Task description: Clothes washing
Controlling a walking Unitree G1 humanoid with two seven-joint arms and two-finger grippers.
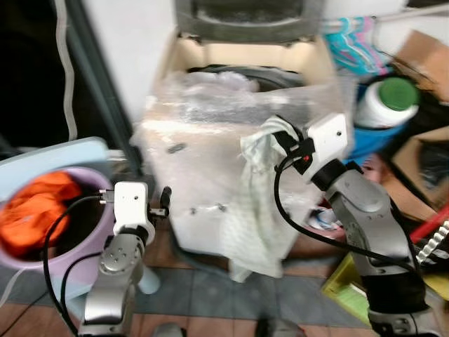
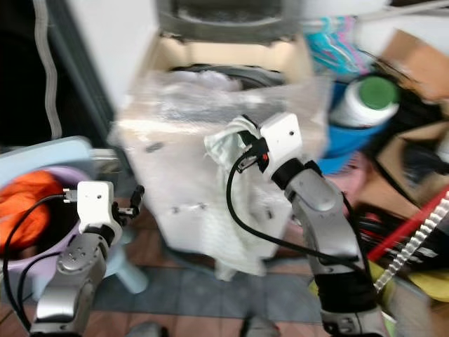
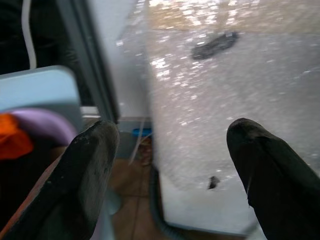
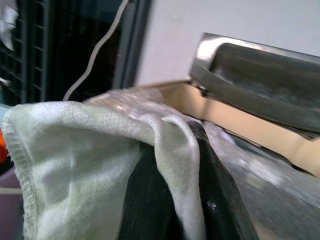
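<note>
A pale green cloth (image 1: 256,203) is held clamped between the two black fingers of the right tool (image 1: 280,137), as is confirmed in the right wrist view, where a fold of the fabric is pinched between the fingers (image 4: 215,200). The cloth hangs downward in a long drape, its long axis near vertical, against the front wall of the top-loading washing machine (image 1: 210,182), which is wrapped in clear plastic film.

The relation that matters for the coming move is judged to be this: the open drum mouth (image 1: 245,74) lies above and beyond the right tool, behind the machine's front upper edge, with the raised lid (image 1: 249,17) standing further back. The cloth would therefore need to be lifted up and carried forward over that edge before release; the hanging tail is long, so it could be caught on the front edge or left draped outside. The right arm is clearly the nearer one to the opening.

The left tool (image 1: 165,200) is held low beside the machine's lower left front, its fingers (image 3: 90,165) spread apart and holding nothing. Just to its left, a lilac basin (image 1: 77,246) with orange clothing (image 1: 38,207) inside is seen resting on a light blue stool (image 1: 59,151).

On the right of the machine, a white bottle with a green cap (image 1: 386,102), teal clothes hangers (image 1: 354,42) and cardboard boxes (image 1: 421,151) are crowded together, well clear of the path to the drum.
</note>
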